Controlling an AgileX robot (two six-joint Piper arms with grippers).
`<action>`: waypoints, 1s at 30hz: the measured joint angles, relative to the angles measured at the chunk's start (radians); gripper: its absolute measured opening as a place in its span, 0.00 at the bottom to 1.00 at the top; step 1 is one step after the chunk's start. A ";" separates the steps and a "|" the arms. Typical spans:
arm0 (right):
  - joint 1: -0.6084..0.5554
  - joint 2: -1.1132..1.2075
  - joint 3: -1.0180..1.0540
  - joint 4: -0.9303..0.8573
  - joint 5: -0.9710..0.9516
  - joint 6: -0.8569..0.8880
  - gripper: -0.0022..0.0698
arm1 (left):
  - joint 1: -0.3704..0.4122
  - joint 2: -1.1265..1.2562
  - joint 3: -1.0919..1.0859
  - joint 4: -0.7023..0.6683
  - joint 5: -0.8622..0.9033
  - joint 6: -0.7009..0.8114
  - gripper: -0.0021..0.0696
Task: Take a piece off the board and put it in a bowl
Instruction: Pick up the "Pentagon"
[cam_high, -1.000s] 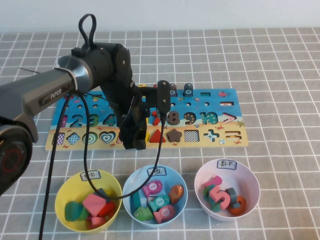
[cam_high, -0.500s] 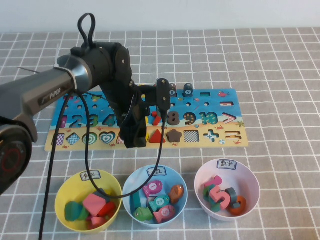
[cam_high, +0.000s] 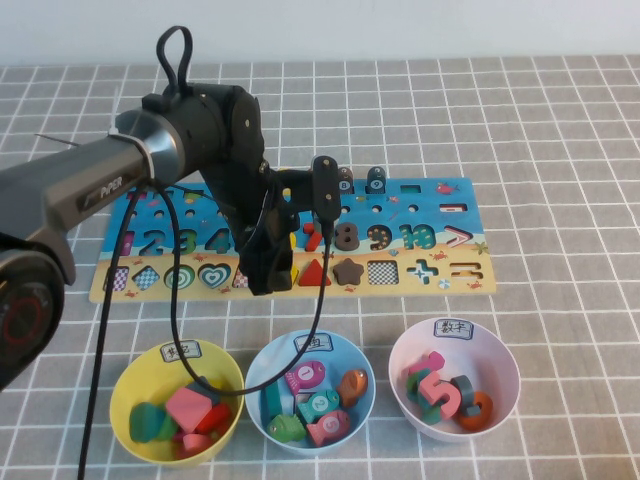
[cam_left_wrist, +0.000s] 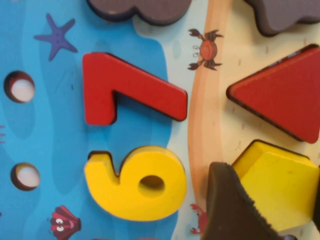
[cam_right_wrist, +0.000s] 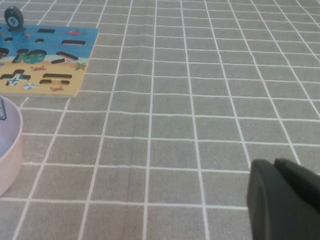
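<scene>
Compared with a second ago, my left claw (cam_high: 268, 275) sits at the same spot over the board (cam_high: 440, 232), off its near edge and over the sandy strip; nothing on the counter (cam_high: 560, 140) has shifted. From the wrist camera I see one dark finger (cam_left_wrist: 235, 207) pressed against the side of the yellow pentagon piece (cam_left_wrist: 280, 182), which is in its cut-out beside the red triangle (cam_left_wrist: 282, 97). A second dark edge shows at the piece's far side, so the claw looks closed around the pentagon, which is not lifted clear.

Working from the board as my landmark: the piece lies in the sandy lower row, just below the yellow 6 (cam_left_wrist: 137, 182) and the red 7 (cam_left_wrist: 125, 95), with the triangle as its neighbour along the row. The arm's cable hangs down across the near edge of the board. In front of that edge stand three bowls in a row, near one another: the yellow bowl (cam_high: 132, 378) toward the board's left end, a light blue bowl (cam_high: 262, 365) below its middle, a pink bowl (cam_high: 500, 360) toward its right end. A bare band of grid cloth separates the board's near edge from the bowl rims.

My right claw (cam_right_wrist: 285, 200) hangs over open cloth well off the board's right end, its fingers together and holding nothing.
</scene>
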 joint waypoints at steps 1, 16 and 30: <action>0.000 0.000 0.000 0.000 0.000 0.000 0.01 | 0.000 0.000 0.000 0.000 0.000 0.000 0.43; 0.000 0.000 0.000 0.000 0.000 0.000 0.01 | 0.000 -0.013 0.000 0.006 -0.010 -0.001 0.43; 0.000 0.000 0.000 0.000 0.000 0.000 0.01 | 0.000 -0.090 0.000 0.018 0.037 -0.107 0.43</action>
